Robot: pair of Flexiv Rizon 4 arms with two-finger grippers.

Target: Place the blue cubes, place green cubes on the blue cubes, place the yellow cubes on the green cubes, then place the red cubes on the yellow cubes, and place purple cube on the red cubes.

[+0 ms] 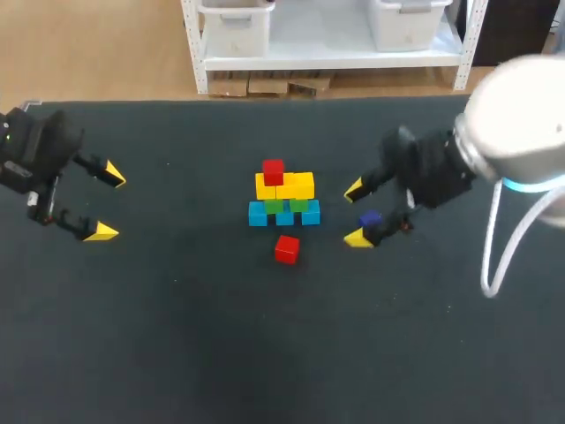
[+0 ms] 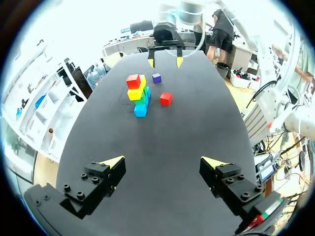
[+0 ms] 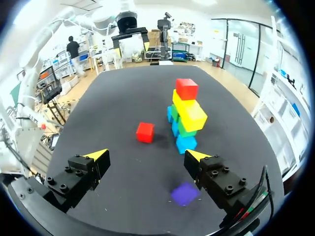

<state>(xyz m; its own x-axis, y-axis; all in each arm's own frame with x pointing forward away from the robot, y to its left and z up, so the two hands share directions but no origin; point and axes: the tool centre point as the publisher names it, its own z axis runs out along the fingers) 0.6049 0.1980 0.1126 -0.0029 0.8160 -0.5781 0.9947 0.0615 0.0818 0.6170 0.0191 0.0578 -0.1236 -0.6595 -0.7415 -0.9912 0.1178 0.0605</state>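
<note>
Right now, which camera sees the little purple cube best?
The right wrist view: the purple cube lies close and large below the fingers of the open right gripper. The head view shows it small, between the gripper's yellow tips. The left wrist view shows only a small far-off cube.

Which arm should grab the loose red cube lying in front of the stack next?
Right, probably. The right gripper, open above the small purple cube, is beside the stack of coloured cubes and nearer the loose red cube. The left gripper, also open, is far off at the left of the table.
</note>
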